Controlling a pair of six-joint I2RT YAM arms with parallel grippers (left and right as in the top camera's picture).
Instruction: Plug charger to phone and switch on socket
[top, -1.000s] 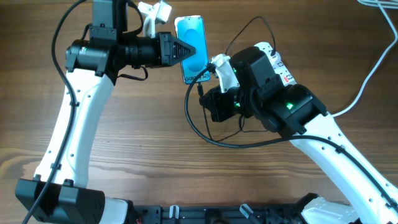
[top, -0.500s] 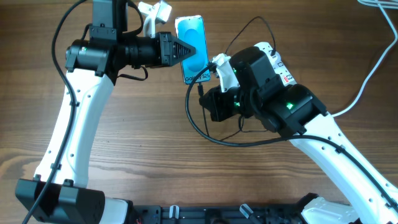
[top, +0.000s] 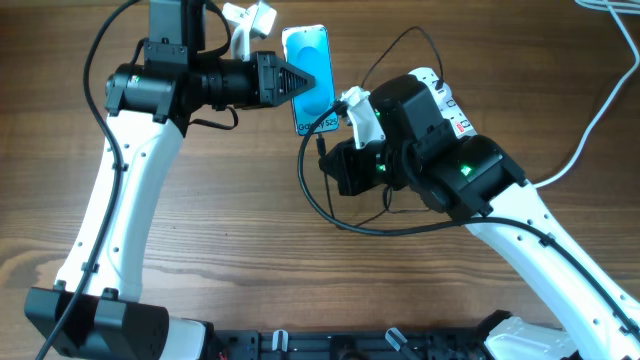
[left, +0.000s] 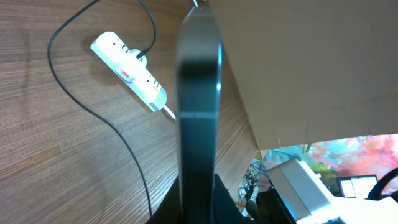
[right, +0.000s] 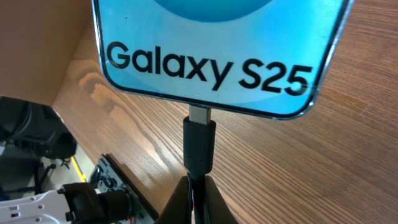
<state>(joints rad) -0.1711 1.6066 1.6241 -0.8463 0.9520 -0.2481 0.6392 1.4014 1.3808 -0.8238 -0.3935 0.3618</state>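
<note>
Gripping phone (top: 308, 55) by its front and back with left fingers (top: 285, 80), raised above bench (top: 250, 230). Pinching charger connector (right: 199, 146) tight in right fingers (right: 179, 204), tip at phone's bottom port, metal showing. Seeing socket (left: 129, 70) flat on bench, apart from phone.

A wood-grain table top (top: 250, 270) in warm brown is seen under soft, even light. One side is bordered by a plain brown panel (left: 311, 62). Beyond it, a blurred, brightly coloured picture or screen (left: 348, 155) is glimpsed among clutter.
</note>
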